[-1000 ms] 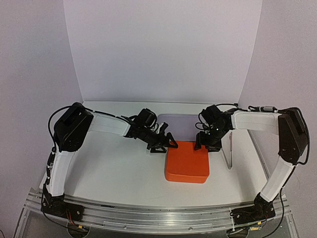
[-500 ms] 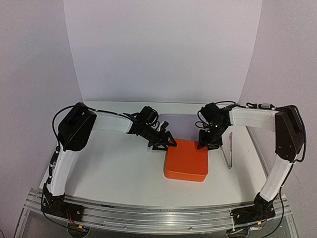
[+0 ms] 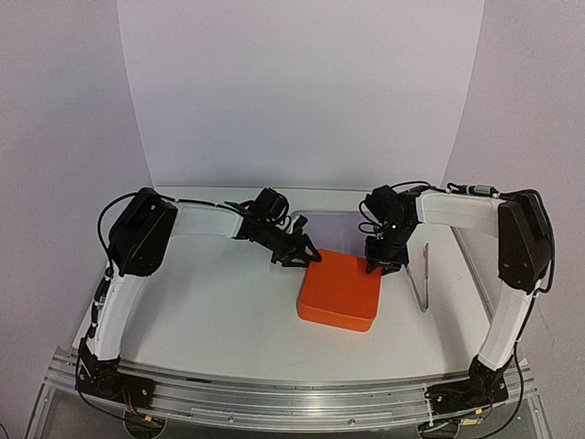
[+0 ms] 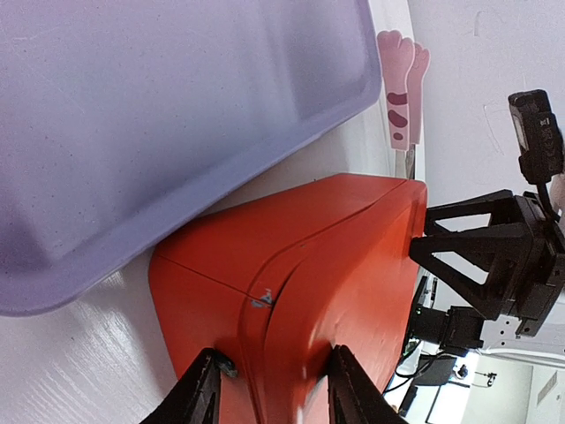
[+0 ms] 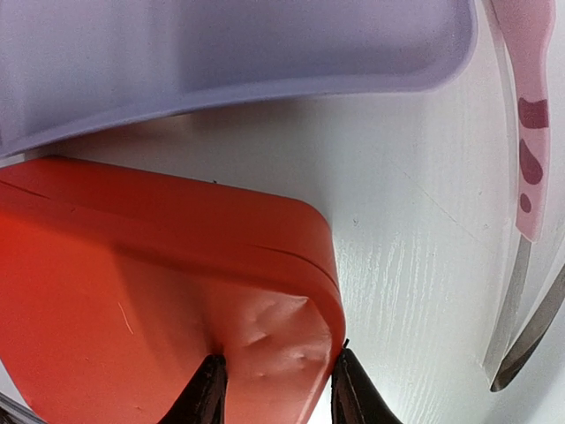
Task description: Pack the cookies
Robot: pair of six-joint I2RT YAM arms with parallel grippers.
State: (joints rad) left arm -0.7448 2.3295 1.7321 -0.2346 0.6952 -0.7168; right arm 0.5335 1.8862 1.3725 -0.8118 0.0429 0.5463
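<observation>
While the orange box (image 3: pixel 336 294) sits askew on the tabletop (image 3: pixel 219 311) in the overhead view, the left tool (image 3: pixel 297 259) and right tool (image 3: pixel 377 265) each meet one far corner. Bare surface lies to the left and in front, and a pair of tongs is near on the right. From the left wrist, the fingers (image 4: pixel 205 393) pinch the box's corner, whose far edge lies just beside one lilac tray (image 4: pixel 177 115). From the right wrist, that tool pinches the other corner. There is one box and one tray; the cookies are out of sight in every view.

We count 1 orange box (image 3: pixel 336 293), 1 lavender tray (image 4: pixel 177 115), 1 pair of pink-pawed tongs (image 4: pixel 395 88), and 2 arms: left arm (image 3: pixel 206 222), right arm (image 3: pixel 457 212).
</observation>
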